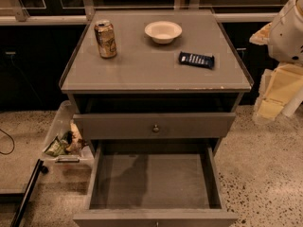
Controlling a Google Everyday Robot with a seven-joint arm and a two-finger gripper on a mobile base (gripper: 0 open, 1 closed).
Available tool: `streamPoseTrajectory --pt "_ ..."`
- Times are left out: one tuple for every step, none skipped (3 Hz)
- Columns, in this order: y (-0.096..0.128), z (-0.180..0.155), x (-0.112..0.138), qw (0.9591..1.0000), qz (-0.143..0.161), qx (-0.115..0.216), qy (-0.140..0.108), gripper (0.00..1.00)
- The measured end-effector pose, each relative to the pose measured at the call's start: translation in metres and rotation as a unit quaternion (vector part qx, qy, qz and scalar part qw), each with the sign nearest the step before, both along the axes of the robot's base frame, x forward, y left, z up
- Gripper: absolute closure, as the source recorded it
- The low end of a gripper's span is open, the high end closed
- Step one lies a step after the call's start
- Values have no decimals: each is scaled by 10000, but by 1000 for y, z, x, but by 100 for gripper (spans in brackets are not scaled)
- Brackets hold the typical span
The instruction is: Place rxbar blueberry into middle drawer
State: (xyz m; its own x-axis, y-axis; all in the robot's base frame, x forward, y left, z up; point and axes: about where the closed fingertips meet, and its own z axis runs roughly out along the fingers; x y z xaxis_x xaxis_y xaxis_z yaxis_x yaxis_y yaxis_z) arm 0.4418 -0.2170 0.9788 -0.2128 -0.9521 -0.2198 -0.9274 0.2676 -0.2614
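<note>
The rxbar blueberry (196,59), a flat dark navy bar with pale lettering, lies on the right part of the grey cabinet top (142,70). The middle drawer (151,183) is pulled wide open below, and its grey floor is bare. My gripper (272,96), pale tan under a white arm housing (289,30), hangs at the right edge of the view. It is beside the cabinet's right side, well apart from the bar, and holds nothing that I can see.
A tan drink can (105,39) stands at the top's back left and a white bowl (163,31) at the back middle. The upper drawer front with a round knob (155,127) juts out slightly. A clear bin of litter (64,143) sits on the floor to the left.
</note>
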Motion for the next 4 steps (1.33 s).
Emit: streamPoseTrajectory --pt "2 -2 9 9999 7 66 -77 0" --pt "0 -10 39 9991 123 309 -248 0" --pt "-9 -22 78 9968 148 677 -397 0" --pt "-20 -33 115 9906 218 1233 -553 0"
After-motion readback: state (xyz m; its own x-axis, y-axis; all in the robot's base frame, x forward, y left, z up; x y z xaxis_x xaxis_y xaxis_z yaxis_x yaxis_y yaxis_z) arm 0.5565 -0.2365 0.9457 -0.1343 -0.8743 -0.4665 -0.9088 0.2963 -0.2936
